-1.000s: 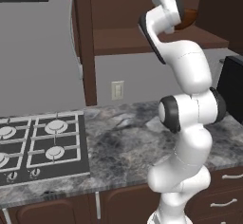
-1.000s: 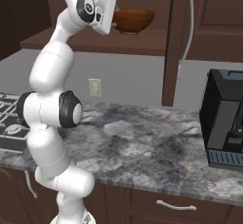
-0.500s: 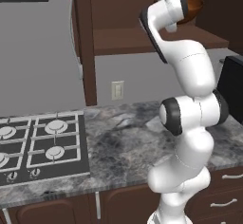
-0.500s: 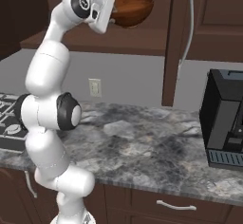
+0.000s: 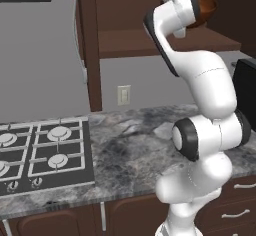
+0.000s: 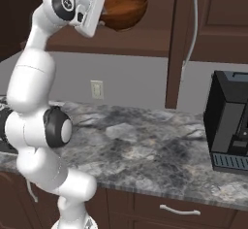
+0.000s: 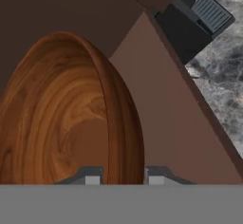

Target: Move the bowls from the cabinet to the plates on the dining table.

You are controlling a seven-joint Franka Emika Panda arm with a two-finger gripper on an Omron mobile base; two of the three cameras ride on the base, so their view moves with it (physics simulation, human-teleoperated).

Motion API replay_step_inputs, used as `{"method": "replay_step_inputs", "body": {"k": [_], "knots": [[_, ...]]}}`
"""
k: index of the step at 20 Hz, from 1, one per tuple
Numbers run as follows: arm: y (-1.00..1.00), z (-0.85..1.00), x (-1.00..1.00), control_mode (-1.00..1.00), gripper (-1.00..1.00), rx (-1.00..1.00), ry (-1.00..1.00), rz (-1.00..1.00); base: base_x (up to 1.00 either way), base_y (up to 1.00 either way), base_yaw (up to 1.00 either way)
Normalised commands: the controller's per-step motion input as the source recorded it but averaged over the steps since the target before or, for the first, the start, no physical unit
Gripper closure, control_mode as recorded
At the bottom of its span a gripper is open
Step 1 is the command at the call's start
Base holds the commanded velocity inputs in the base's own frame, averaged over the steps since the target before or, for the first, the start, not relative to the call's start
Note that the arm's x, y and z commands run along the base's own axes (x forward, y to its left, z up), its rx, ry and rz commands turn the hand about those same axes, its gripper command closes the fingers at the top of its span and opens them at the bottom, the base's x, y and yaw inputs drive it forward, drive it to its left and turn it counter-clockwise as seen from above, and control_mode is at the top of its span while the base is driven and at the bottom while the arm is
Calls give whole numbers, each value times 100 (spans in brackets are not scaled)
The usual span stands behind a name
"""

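wooden bowl [image 6: 125, 10] is clamped by its rim in the gripper [image 7: 122, 175], jaws closed narrowly on the wall, one finger inside and one outside. it hangs tilted, lifted just above the cabinet shelf [image 6: 131, 46] in the open cabinet [image 5: 150, 40], judged so it clears the shelf edge on withdrawal. room appears open below and in front of the shelf; the coffee machine [image 6: 227, 121] stands well to the side on the stone counter [image 6: 140, 150].

A: Identify the counter items.
B: Grey marbled counter [image 5: 135, 145] carries a gas hob [image 5: 40, 155] at its left end and a black coffee machine [image 6: 230, 121] at its right. 1 wall outlet [image 6: 97, 89] sits above.
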Motion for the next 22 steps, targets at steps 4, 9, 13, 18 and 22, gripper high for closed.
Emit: {"method": "replay_step_inputs", "body": {"k": [4,9,13,18,22], "knots": [[1,1,-62,-100,100,6,-4,0,0,0,0],[4,0,-62,-100,100,7,-1,0,0,0,0],[11,-4,-62,-100,100,1,0,1,0,0,0],[5,-2,-59,-100,100,0,2,6,0,0,0],[0,-12,-53,-100,100,0,3,9,0,0,0]]}}
